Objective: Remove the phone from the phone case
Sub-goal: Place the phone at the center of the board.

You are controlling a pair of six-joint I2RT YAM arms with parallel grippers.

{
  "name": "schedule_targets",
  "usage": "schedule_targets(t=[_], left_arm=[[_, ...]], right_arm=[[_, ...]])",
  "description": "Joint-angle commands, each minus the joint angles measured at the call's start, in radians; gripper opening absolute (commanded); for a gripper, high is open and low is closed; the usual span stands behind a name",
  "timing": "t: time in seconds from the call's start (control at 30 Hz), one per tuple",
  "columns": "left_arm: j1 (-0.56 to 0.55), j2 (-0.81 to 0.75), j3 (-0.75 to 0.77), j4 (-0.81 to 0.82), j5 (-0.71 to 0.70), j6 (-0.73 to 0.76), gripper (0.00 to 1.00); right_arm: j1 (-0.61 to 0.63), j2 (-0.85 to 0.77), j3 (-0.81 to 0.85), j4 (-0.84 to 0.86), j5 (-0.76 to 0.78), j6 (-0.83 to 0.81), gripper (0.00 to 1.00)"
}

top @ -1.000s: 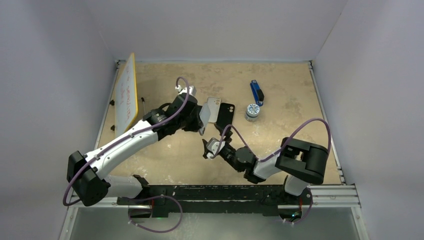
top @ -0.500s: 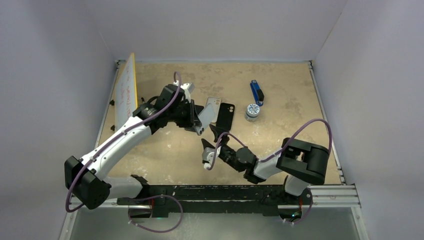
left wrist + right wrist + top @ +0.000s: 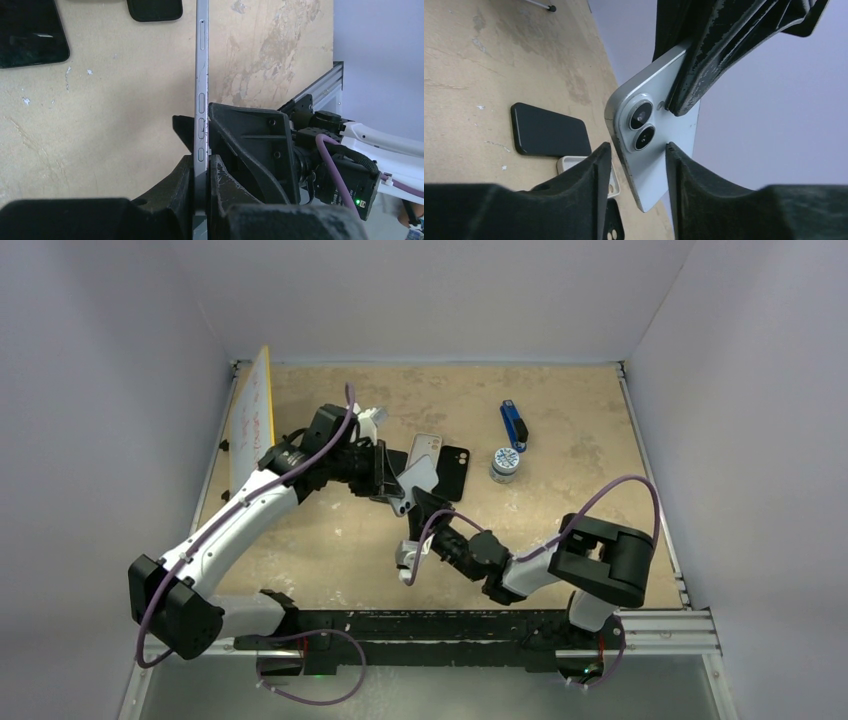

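Note:
A pale phone (image 3: 418, 478) with two rear lenses (image 3: 640, 123) hangs bare above the table, seen edge-on in the left wrist view (image 3: 202, 75). My left gripper (image 3: 393, 490) (image 3: 201, 162) is shut on its upper part. My right gripper (image 3: 418, 510) (image 3: 638, 146) reaches up from below. Its fingers (image 3: 596, 170) stand apart on either side of the phone's lower corner, with a gap showing at the left finger. An empty white phone case (image 3: 426, 445) (image 3: 570, 162) lies on the table, with a black case (image 3: 454, 471) beside it.
A black phone (image 3: 549, 131) (image 3: 30, 32) lies flat near the cases. A small round jar (image 3: 505, 464) and a blue object (image 3: 513, 424) sit at the back right. A yellow-edged board (image 3: 255, 425) leans at the left wall, with a thin pen (image 3: 288, 452) beside it.
My left arm turned the phone and raised it a little. My right gripper rose to the phone's lower corner and its jaws narrowed around it.

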Motion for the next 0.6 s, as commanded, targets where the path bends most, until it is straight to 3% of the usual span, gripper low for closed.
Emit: schedule_targets(t=[0.0,0.13,0.27,0.3,0.43,0.57], left_arm=[[0.019,-0.033,0.003,0.059,0.124,-0.002,0.00],[0.042,-0.036,-0.023,0.087,0.183,-0.021,0.00],[0.063,-0.030,-0.050,0.113,0.230,-0.045,0.00],[0.069,-0.032,-0.050,0.112,0.229,-0.045,0.03],[0.079,-0.069,-0.039,0.101,0.142,-0.040,0.24],[0.080,-0.133,-0.040,0.111,0.027,-0.025,0.59]], right_arm=[[0.006,0.019,0.027,0.332,0.010,-0.034,0.41],[0.007,0.014,0.022,0.332,0.034,-0.020,0.17],[0.006,0.009,0.016,0.332,0.043,-0.003,0.00],[0.006,0.003,0.014,0.332,0.046,0.010,0.00],[0.006,-0.036,-0.004,0.327,0.051,0.101,0.00],[0.006,-0.084,-0.037,0.305,0.080,0.264,0.00]])
